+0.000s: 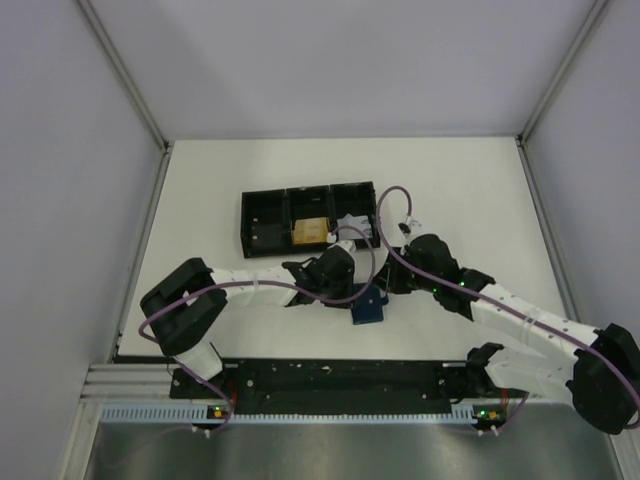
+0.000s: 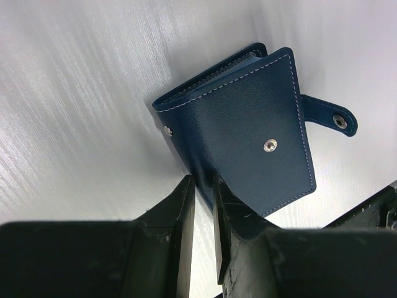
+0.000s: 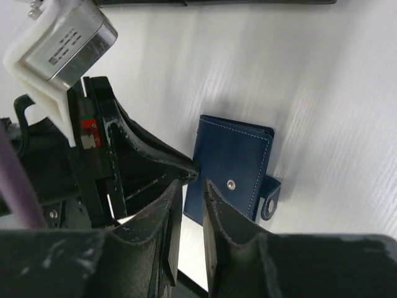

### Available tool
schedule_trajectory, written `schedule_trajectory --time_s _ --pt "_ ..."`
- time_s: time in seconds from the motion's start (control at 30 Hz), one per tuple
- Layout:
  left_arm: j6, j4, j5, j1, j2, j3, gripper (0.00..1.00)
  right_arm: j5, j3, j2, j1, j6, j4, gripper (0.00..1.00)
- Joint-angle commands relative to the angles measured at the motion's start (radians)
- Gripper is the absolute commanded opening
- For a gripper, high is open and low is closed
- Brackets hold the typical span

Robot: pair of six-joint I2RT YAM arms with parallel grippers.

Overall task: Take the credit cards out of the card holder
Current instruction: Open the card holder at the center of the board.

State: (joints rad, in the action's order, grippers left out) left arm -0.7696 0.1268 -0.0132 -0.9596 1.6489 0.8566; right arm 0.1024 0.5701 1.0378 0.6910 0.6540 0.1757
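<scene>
While the card holder (image 2: 248,136) sat folded on the white table (image 1: 480,200), just nearer the arm bases than the two grippers, its snap tab (image 2: 332,118) hung undone to one side.

Left gripper (image 2: 203,185): jaws were drawn nearly together, with the holder's lower edge running into the gap. This was read as clenched on that edge.

Right gripper (image 3: 192,186): jaws were also narrow, and a corner of the holder showed just past the tips. Whether it pinched the cover or only hovered could not be told.

One orange-tan card (image 1: 308,232) lay in the middle compartment of the black tray (image 1: 262,212), farther back on the table.

Handling, as judged: the holder looked light, flat and soft-covered, with stitched borders. The cover would likely flex and hinge at the spine rather than resist. Its smooth face was probably slippery, so the stitched free edge opposite the spine seemed the better hold, with one arm pinning a leaf and the other peeling the cover back. Any cards inside would be thin, stiff and slick, and only a protruding short edge would give purchase. None was visible among the paler inner leaves.

Room: both wrists were crowded close over the holder, with cables (image 1: 385,215) looping above and the tray just behind. Open table surface showed to the right and at the far side. The mounting rail (image 1: 330,375) ran close in front.
</scene>
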Motion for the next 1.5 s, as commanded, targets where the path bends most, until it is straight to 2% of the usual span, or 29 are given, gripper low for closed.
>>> schedule_trajectory --time_s 0.0,0.2,0.53,0.73,0.87,0.97,1.1,1.23,1.47 --pt "0.003 0.028 0.050 -0.001 -0.003 -0.021 0.21 0.007 -0.009 0.067 -0.002 0.044 -0.099 0.18" --pt "-0.007 0.030 0.055 -0.001 -0.005 -0.025 0.21 0.022 -0.122 0.123 -0.053 0.087 -0.198 0.16" --pt "-0.017 0.037 0.062 -0.001 -0.006 -0.025 0.21 0.037 -0.190 0.130 -0.110 0.079 -0.206 0.15" --pt "-0.022 0.033 0.062 -0.001 -0.008 -0.028 0.21 0.097 -0.204 0.176 -0.111 0.059 -0.277 0.09" --pt "-0.033 0.027 0.065 0.001 -0.018 -0.036 0.23 0.178 -0.203 0.173 -0.111 0.036 -0.326 0.09" --pt "-0.053 0.016 0.071 0.001 -0.046 -0.047 0.29 0.210 -0.194 0.154 -0.110 0.030 -0.331 0.09" --pt "-0.069 0.004 0.091 0.001 -0.110 -0.071 0.45 0.237 -0.179 0.116 -0.113 0.015 -0.303 0.09" --pt "-0.074 0.005 0.119 0.001 -0.187 -0.093 0.55 0.278 -0.154 0.099 -0.110 0.007 -0.295 0.10" --pt "-0.076 -0.003 0.127 0.001 -0.303 -0.131 0.60 0.324 -0.118 0.111 -0.102 0.003 -0.298 0.13"
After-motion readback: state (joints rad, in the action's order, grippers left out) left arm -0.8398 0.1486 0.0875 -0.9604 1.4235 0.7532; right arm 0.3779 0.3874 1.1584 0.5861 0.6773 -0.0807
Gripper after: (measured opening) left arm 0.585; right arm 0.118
